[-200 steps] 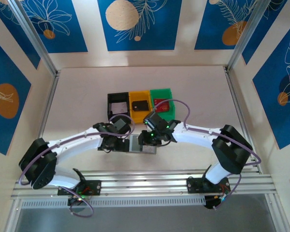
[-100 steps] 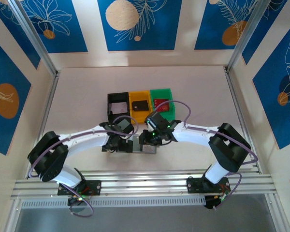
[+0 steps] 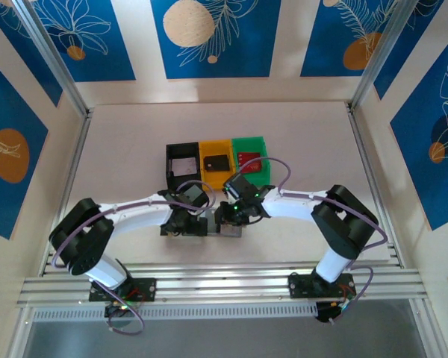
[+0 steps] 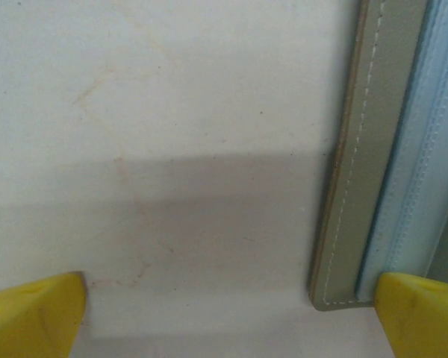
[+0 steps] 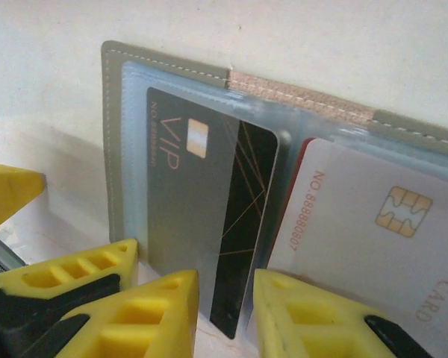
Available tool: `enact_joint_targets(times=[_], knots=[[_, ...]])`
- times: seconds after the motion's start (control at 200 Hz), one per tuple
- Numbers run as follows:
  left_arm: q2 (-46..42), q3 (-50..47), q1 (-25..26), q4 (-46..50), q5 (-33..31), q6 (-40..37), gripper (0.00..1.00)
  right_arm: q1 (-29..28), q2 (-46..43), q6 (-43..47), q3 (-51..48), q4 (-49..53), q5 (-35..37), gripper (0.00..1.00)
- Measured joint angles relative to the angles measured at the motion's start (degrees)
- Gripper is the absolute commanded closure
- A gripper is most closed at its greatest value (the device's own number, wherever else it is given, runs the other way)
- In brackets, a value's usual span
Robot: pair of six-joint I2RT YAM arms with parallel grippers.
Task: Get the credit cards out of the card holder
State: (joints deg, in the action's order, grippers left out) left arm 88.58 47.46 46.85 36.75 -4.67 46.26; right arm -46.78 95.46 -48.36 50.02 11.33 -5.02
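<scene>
Read "VIP" on black card (image 5: 201, 216), "CARD" and number starting 8888 on white chip card (image 5: 358, 231) | found card holder (image 5: 116, 149), grey, white-stitched, pale blue pockets, open flat on desk (image 4: 172, 112) | saw left gripper (image 4: 228, 317) spread wide at its edge | saw right gripper (image 5: 228, 317) narrowly apart over black card's corner | noted arms reaching low inward

Top view: bright, even, diffuse light; faint soft shadows on the surface (image 3: 134, 149). Left wrist pic: v. close, soft focus, broad grey shadow band across the middle. Right wrist pic: shadow at left, bottom foreground blurred, print on cards (image 5: 201, 216) legible.
</scene>
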Motion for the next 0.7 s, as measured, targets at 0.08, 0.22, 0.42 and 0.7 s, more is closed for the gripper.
enact_joint_targets(times=[0.08,0.22,0.42,0.7], knots=[[0.00,-0.44,-0.02,-0.76,0.24,0.17,0.00,0.00,0.46,0.02,0.07,-0.33,0.00,0.73],[-0.55,-1.27,-0.02,-1.64,0.28,0.28,0.00,0.07,0.46,0.04,0.11,-0.81,0.04,0.73],[-1.14,-2.19,-0.02,-2.71,0.20,0.39,0.00,0.68,0.46,0.04,0.11,-1.55,0.04,0.73],[-1.20,-2.38,-0.02,-2.93,0.20,0.42,0.00,0.68,1.46,0.02,0.09,-3.19,0.02,0.74]])
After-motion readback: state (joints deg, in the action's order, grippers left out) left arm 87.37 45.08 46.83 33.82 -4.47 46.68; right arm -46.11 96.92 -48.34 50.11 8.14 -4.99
